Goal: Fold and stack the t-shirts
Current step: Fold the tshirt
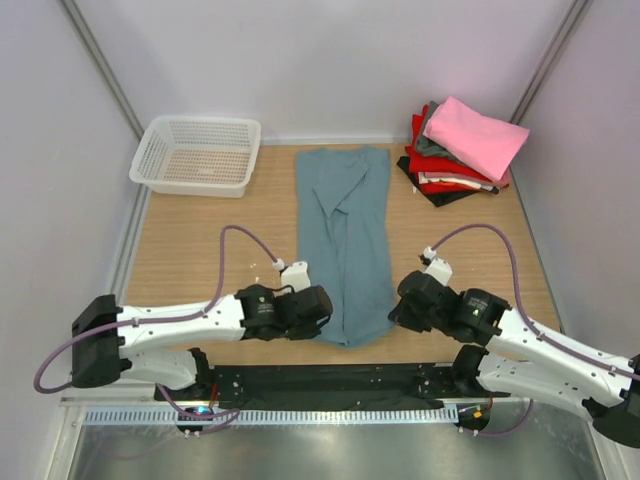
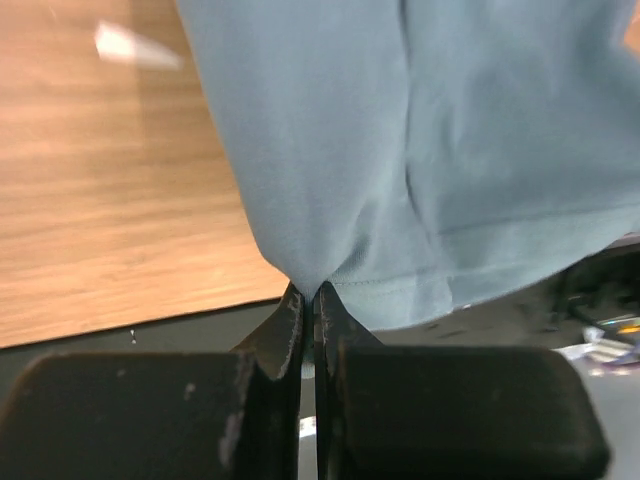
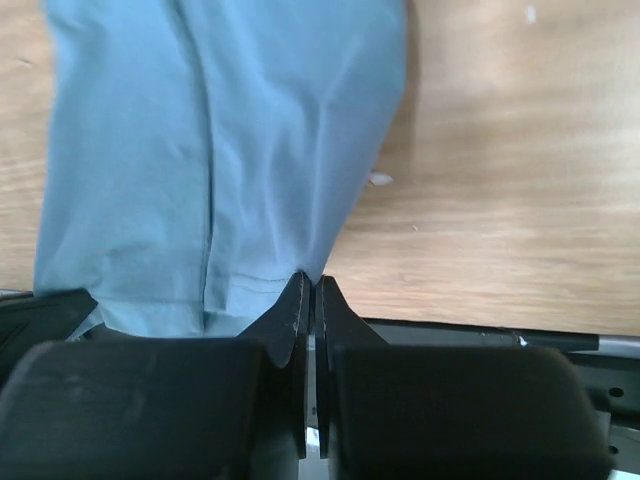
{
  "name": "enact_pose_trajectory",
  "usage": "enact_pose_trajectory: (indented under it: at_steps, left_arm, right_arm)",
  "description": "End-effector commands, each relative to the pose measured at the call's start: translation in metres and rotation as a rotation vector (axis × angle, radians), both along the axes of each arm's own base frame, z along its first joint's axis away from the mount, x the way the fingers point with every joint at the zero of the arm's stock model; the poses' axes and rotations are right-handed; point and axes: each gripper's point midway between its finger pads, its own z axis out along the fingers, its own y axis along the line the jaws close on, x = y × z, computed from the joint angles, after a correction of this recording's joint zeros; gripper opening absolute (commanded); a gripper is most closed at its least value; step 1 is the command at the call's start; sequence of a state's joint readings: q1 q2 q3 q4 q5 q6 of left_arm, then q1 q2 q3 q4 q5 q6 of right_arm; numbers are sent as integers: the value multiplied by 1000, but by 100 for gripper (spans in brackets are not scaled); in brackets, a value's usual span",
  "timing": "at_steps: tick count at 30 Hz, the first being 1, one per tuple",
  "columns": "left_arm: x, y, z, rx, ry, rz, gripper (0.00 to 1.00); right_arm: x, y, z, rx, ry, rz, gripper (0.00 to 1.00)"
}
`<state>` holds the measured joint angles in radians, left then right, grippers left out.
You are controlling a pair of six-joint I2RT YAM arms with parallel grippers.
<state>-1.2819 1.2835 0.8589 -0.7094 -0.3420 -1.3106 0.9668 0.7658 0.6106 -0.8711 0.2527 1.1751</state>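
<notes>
The dusty teal-blue t-shirt (image 1: 343, 235) lies as a long narrow strip down the middle of the table, sides folded in. My left gripper (image 1: 322, 308) is shut on its near left hem corner; the left wrist view shows the cloth (image 2: 420, 150) pinched at the fingertips (image 2: 312, 292). My right gripper (image 1: 392, 310) is shut on the near right hem corner; the right wrist view shows the cloth (image 3: 230, 150) pinched at the tips (image 3: 312, 282). A stack of folded t-shirts (image 1: 460, 155), pink on top over red, grey, white and black, sits at the far right.
A white plastic lattice basket (image 1: 196, 153) stands at the far left. The wooden table (image 1: 200, 250) ends at a black strip (image 1: 330, 380) along the near edge, just below both grippers. White walls close in on both sides.
</notes>
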Motion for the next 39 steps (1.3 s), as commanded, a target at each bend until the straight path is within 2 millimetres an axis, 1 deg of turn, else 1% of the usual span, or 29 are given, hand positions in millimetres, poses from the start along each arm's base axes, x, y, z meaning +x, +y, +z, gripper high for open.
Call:
enact_pose_trajectory:
  at_steps: [1,2,3,4,5,6,7,8,9,10,12,13,14,16,17,19,20,21,23,24,25,26,27,32,33,34,36,37,39]
  left_arm:
    - [28,22,37,53,-77,10,0]
    - [39,26,42,60,-85,12,0]
    - [46,21,54,36,-94,12,0]
    - [52,23,58,43,-97,13,0]
    - [64,27,63,49,-105,36,0]
    - [71,29,67,64,-117,18,0]
    - [80,25,74,61,-117,12,0]
    - [93,30,76,63,-118,37,0]
    - [100,30,78,73,-120,16,0]
    - [108,22,79,61,-105,7,0]
    - [130,25,79,62,-98,28,0]
    - [138,26,79,74,-97,21,0]
    - [152,24,78,74,-84,32,0]
    - [167,23,78,86,-85,23,0]
    - [180,20,77,86,-80,29,0]
    - [193,20,76,110,-85,18,0]
    - [206,19,75,112,-81,28,0]
    - [212,19,74,114,-76,28,0]
    - [227,24,73,125,-70,34,0]
    - [237,19,73,121,-68,30,0]
    - [244,23,72,123,-63,40,0]
    - [253,21,79,118,-75,36,0]
    - [259,22,70,130,-59,37,0]
    - [290,24,61,144,-45,44,0]
    - [294,23,57,149,-38,42,0]
    - [303,22,50,148,-26,45,0]
    - [311,22,40,153,-4,43,0]
    - [321,19,30,153,9,41,2]
    - [328,25,20,176,38,60,7]
  right_arm:
    - [34,2,47,-83,-151,0,1]
    - [40,4,54,-94,-166,4,1]
    - [46,7,54,-131,-161,8,1]
    - [55,11,69,-124,-187,6,1]
    - [62,11,73,-144,-201,27,1]
    - [76,8,81,-148,-210,-2,1]
    - [83,11,80,-147,-196,4,1]
    - [91,8,80,-166,-199,24,1]
    - [107,-1,85,-159,-205,-19,1]
    - [119,1,85,-153,-208,-24,1]
    - [133,-1,85,-164,-204,6,1]
    - [147,-3,93,-165,-221,-12,1]
    - [155,-2,85,-194,-197,-3,1]
    - [175,-1,92,-212,-215,12,1]
    - [183,0,82,-231,-186,19,1]
    - [199,3,88,-227,-199,35,1]
    - [209,0,79,-239,-174,30,1]
    - [217,2,84,-229,-185,31,1]
    - [231,-3,76,-246,-166,31,1]
    - [239,-2,79,-241,-172,30,1]
    - [245,-3,78,-243,-169,37,1]
    - [255,-6,74,-244,-156,24,1]
    - [260,-7,72,-241,-155,24,1]
    - [288,-9,60,-228,-133,26,1]
    - [293,-11,56,-226,-127,23,1]
    - [298,-11,43,-231,-103,27,1]
    - [312,-14,39,-222,-104,24,1]
    - [318,-12,24,-223,-77,35,1]
    - [337,-6,25,-192,-92,62,4]
